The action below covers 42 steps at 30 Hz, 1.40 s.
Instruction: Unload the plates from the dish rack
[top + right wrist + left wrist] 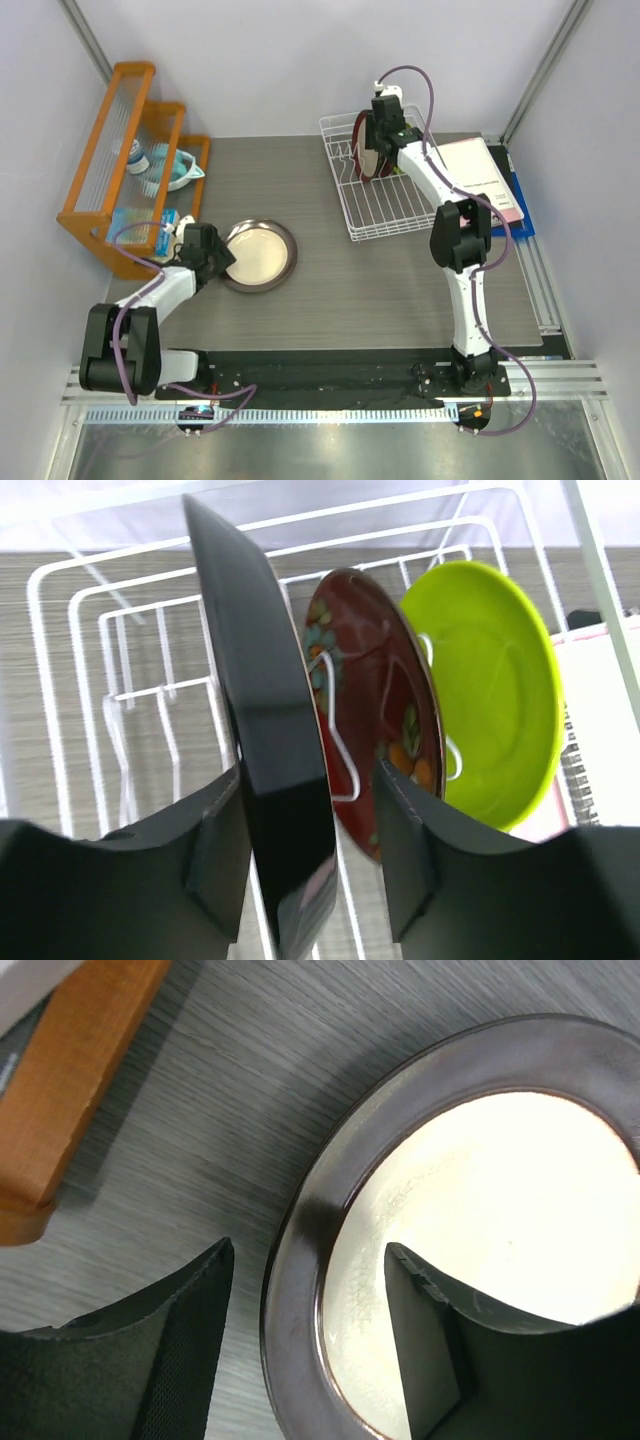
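Observation:
The grey-rimmed cream plate point(262, 256) lies flat on the table at the left. My left gripper point(214, 256) is open and straddles its left rim point(295, 1300), one finger point(180, 1350) outside and one point(430, 1350) over the cream centre. The white wire dish rack point(385, 215) stands at the back right. My right gripper point(376, 148) is open around the edge of the upright dark-rimmed plate point(265, 760); there is a gap on its right side. Behind that plate stand the dark red plate with marks point(375, 700) and the lime green plate point(490, 690).
An orange wooden shelf point(120, 160) with small items stands at the back left, close to my left arm. A pink-and-white book point(480, 175) on a blue sheet point(522, 210) lies right of the rack. Rack prongs point(340, 750) stand between the plates.

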### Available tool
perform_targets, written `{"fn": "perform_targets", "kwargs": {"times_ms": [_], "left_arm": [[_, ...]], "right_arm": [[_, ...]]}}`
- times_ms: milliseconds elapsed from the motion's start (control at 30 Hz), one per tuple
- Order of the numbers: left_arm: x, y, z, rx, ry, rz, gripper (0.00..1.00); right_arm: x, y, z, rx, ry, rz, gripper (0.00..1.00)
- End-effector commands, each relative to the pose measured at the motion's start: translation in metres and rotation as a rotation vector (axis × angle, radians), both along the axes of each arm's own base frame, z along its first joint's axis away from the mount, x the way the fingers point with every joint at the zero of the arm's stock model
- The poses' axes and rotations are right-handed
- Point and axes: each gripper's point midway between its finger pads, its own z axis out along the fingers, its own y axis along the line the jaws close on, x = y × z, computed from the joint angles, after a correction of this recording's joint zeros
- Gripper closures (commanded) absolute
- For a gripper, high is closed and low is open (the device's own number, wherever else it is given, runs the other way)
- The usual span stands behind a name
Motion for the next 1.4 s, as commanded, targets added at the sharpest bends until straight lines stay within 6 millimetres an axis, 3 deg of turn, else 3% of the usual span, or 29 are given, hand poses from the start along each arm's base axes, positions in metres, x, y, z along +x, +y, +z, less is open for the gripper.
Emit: {"fn": "perform_targets", "kwargs": {"times_ms": [0,100,167,233,267,300,600,633,867,1033,1067,1133,1300,1367], "left_arm": [[-0.001,0.007,0.022,0.036,-0.055,0.008,0.36],[0.0,0.007,0.038,0.039,-0.099,0.001,0.34],[-0.001,0.008,0.046,0.042,-0.116,0.004,0.33],[0.001,0.008,0.057,0.043,-0.146,0.0,0.33],[0.001,0.008,0.06,0.041,-0.155,0.001,0.32],[0.001,0.008,0.065,0.038,-0.172,0.001,0.32],[0.0,0.004,0.072,0.019,-0.198,-0.01,0.31],[0.0,0.003,0.073,0.016,-0.203,-0.011,0.31],[0.001,-0.005,0.08,-0.01,-0.229,-0.042,0.18],[0.003,-0.011,0.083,-0.036,-0.24,-0.064,0.08],[0.003,-0.011,0.084,-0.037,-0.242,-0.063,0.04],[0.004,-0.013,0.088,-0.042,-0.252,-0.068,0.01],[0.004,-0.016,0.093,-0.056,-0.272,-0.078,0.01],[0.004,-0.018,0.096,-0.064,-0.281,-0.082,0.01]], "right_arm": [[0.008,-0.004,0.028,-0.117,-0.066,-0.044,0.49],[0.009,-0.002,0.018,-0.18,-0.055,-0.046,0.62],[0.01,-0.003,0.015,-0.203,-0.054,-0.052,0.78],[0.009,-0.004,0.014,-0.218,-0.057,-0.075,0.87],[0.008,-0.001,0.015,-0.245,-0.061,-0.055,0.97],[0.007,0.0,0.017,-0.253,-0.066,-0.056,0.99],[-0.005,0.004,0.058,-0.34,-0.18,-0.145,0.99],[-0.009,0.003,0.072,-0.332,-0.205,-0.157,0.99],[-0.03,-0.007,0.121,-0.345,-0.283,-0.214,0.99],[-0.045,-0.014,0.138,-0.325,-0.304,-0.217,0.99],[-0.05,-0.016,0.15,-0.307,-0.327,-0.223,0.99],[-0.056,-0.015,0.151,-0.299,-0.326,-0.211,0.99],[-0.075,-0.018,0.186,-0.232,-0.377,-0.215,0.99],[-0.08,-0.019,0.188,-0.216,-0.374,-0.206,0.99]]}}
